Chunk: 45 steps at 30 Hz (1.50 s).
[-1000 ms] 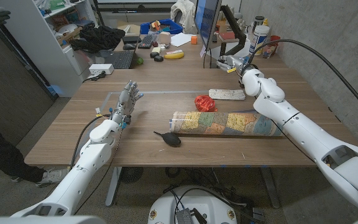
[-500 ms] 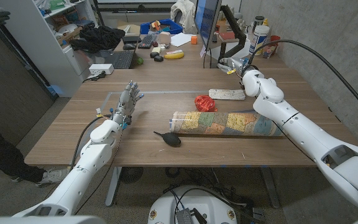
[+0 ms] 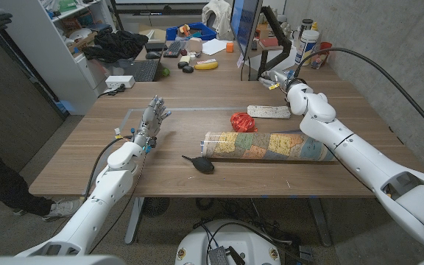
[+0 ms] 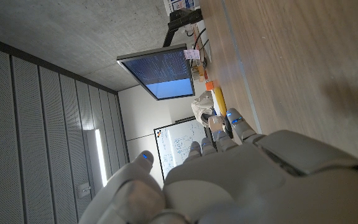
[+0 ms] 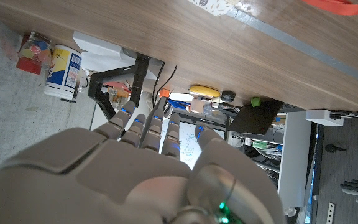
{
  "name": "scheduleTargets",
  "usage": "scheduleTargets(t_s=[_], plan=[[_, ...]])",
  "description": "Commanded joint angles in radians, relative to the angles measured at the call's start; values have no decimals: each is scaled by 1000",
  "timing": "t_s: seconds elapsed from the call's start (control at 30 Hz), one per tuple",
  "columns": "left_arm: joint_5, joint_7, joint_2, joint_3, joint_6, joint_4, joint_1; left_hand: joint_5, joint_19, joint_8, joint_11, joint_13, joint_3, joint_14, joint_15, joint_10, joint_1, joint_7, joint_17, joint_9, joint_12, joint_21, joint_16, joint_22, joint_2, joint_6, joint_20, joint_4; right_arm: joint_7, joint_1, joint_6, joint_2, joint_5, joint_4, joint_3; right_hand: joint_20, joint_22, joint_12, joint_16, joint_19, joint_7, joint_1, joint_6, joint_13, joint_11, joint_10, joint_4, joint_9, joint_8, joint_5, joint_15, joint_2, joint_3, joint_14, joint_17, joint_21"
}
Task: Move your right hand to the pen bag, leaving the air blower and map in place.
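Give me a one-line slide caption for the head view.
Right robot hand hovers just beyond the pen bag; the map and air blower lie untouched.

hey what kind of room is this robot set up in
Probably an office or lab workspace: a computer monitor and keyboard sit on a cluttered desk behind the wooden table, with storage shelves to one side.

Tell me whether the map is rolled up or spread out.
Rolled up: the map lies as a long tube on its side on the table, its open end facing the robot's left.
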Motion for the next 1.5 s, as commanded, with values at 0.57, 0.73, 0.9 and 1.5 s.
scheduleTargets(t_s=[0.57,0.73,0.9,1.5], plan=[[-1,-5,2,0,2,1,1,6,-114,3,5,2,-5,-68,-25,-31,7,0,2,5,5,-5,5,2,108,-39,-49,-3,58,16,-29,3,-49,17,-29,-24,2,1,4,7,-4,18,13,2,-3,16,2,4,-6,0,-35,13,8,14,5,-2],[0,-5,3,0,4,-1,2,6,-113,2,5,2,-5,-68,-25,-32,7,0,2,5,5,-5,5,2,108,-39,-49,-3,64,17,-33,4,-52,19,-31,-24,2,1,3,7,-4,19,13,2,-3,16,2,4,-7,0,-35,13,8,14,5,-3],[-2,-8,5,0,7,0,1,6,-112,2,4,2,-6,-67,-25,-31,7,1,2,5,5,-6,5,2,108,-39,-48,-3,72,20,-38,6,-56,24,-35,-24,2,-1,3,8,-4,20,14,2,-5,16,3,5,-8,0,-36,13,8,15,5,-3],[-2,-17,6,0,11,15,-8,7,-110,2,6,2,-6,-65,-26,-29,7,1,2,5,6,-7,6,1,108,-38,-49,-3,92,38,-43,16,-65,54,-53,-23,2,-2,3,12,-3,25,17,2,-4,20,5,5,-10,0,-37,13,10,18,5,-5]])
